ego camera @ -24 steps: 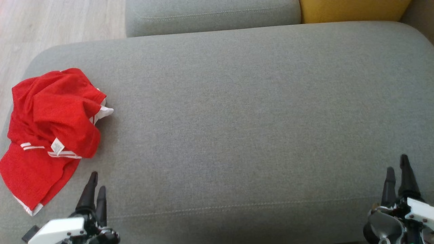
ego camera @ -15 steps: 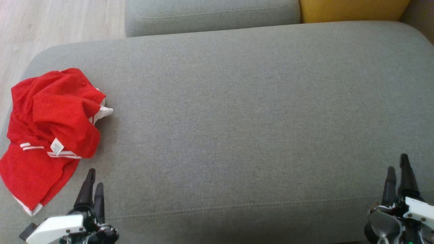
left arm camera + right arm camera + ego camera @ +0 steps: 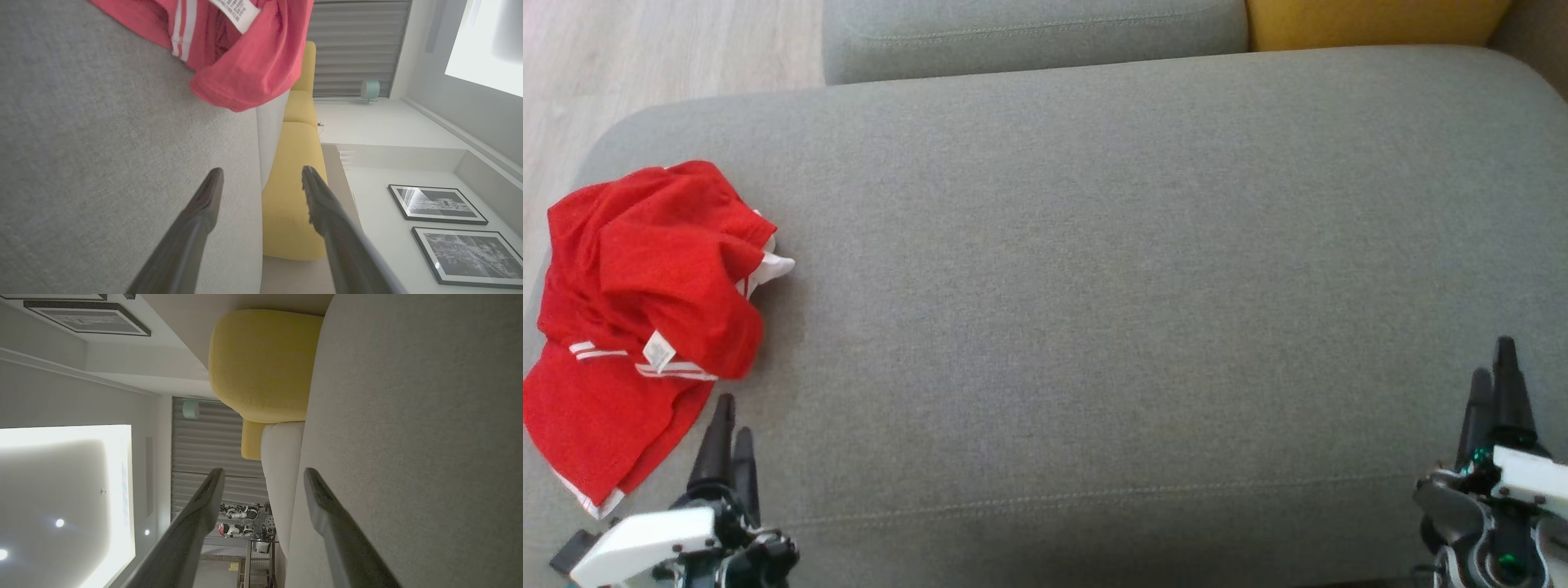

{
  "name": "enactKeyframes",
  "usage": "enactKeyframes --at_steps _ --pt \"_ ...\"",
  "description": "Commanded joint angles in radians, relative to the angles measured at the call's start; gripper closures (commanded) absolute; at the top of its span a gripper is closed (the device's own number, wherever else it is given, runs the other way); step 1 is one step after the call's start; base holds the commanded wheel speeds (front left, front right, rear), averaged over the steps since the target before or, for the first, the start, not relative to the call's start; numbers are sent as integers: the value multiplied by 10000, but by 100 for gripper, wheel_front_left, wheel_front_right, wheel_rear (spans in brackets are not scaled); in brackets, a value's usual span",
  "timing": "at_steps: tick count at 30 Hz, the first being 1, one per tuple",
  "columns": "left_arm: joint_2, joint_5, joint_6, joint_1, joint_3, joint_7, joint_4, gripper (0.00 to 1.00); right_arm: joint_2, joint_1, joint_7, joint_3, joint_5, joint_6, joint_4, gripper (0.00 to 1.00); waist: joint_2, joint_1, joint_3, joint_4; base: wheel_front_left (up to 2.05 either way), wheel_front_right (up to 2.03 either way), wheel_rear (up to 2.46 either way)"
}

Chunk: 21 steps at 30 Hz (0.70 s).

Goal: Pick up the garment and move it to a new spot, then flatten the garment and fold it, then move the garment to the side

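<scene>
The white care tag (image 3: pixel 237 14) on the red garment (image 3: pixel 253 69) carries print too small to read.

The left gripper (image 3: pixel 732 412), with its two long dark fingers, moved left and a little farther across the grey fabric sofa seat (image 3: pixel 1094 286). Its tips ended near the near right hem of the crumpled red garment with white stripes (image 3: pixel 645 278), closer than before. The right gripper (image 3: pixel 1492 355) pushed farther out over the seat and slightly right. Seat and garment sat a touch higher in the head view, because the camera had shifted.
</scene>
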Motion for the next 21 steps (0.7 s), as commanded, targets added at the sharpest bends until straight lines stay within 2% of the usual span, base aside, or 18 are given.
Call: enactKeyframes --at_steps 1,13,21 --pt "108 174 -30 -570 211 -111 -457 0 -57 -588 -131 100 -368 23 -463 0 0 0 3 4 0 0 0" --pt "123 1227 -37 -840 762 -437 -1121 0 -60 -876 -452 465 -2574 29 -1276 0 0 0 38 66 0 0 0" --pt "133 2465 -17 -1036 1088 -675 -1831 0 -63 -1059 -685 829 -4102 33 -1632 0 0 0 44 65 0 0 0"
